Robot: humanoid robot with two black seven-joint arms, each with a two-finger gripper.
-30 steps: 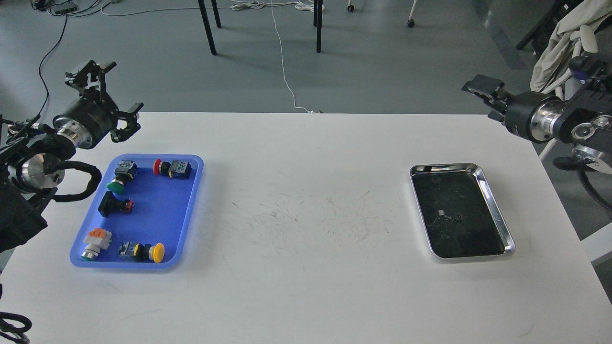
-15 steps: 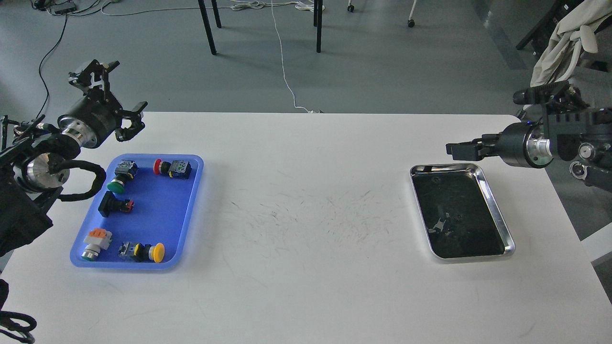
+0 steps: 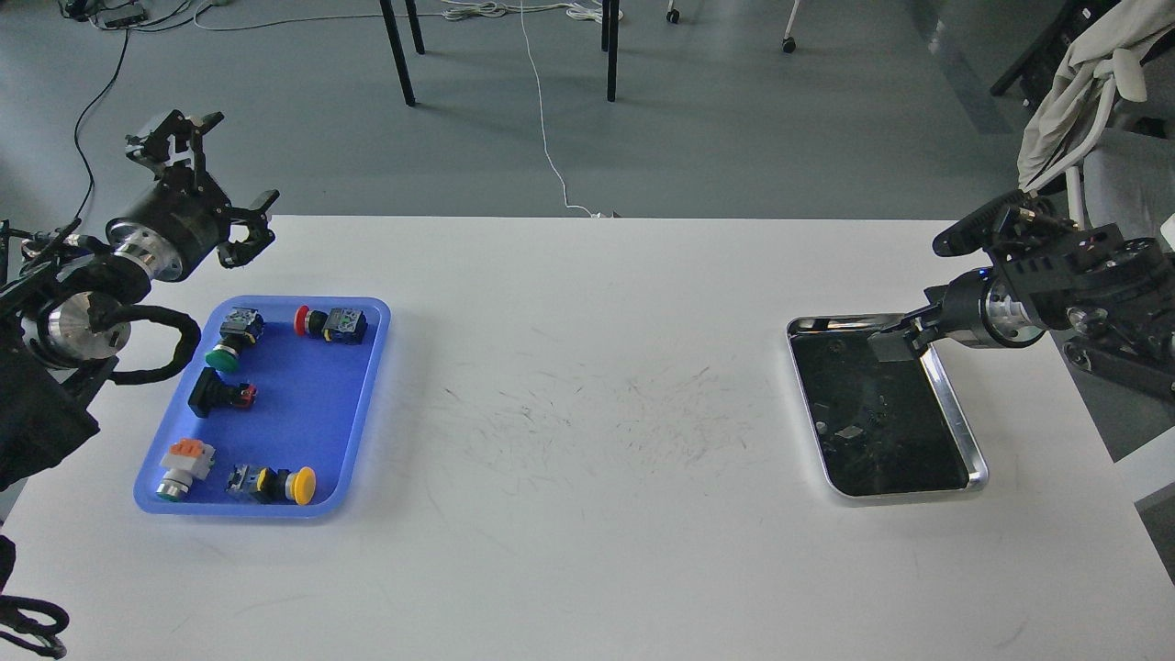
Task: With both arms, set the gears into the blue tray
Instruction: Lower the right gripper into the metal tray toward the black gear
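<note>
over the last second the right gripper [image 3: 895,335] has swung down to the far right corner of the shiny silver metal tray [image 3: 955,413]; whether its fingers are apart i cannot tell. the tiny black gears [image 3: 879,402] lie mid-tray, barely visible. far left of that tray, the left gripper [image 3: 211,184] hangs spread beyond the shallow blue plastic tray [image 3: 317,431]. a pick looks imminent.

The bench [image 3: 587,551] is white with thin grey scratch marks in its middle. The blue tray [image 3: 363,404] holds switches with green [image 3: 221,358], red [image 3: 301,320] and yellow [image 3: 304,486] caps. The metal tray [image 3: 955,413] is shiny silver with a dark inside. Both arms are black with silver rings.
</note>
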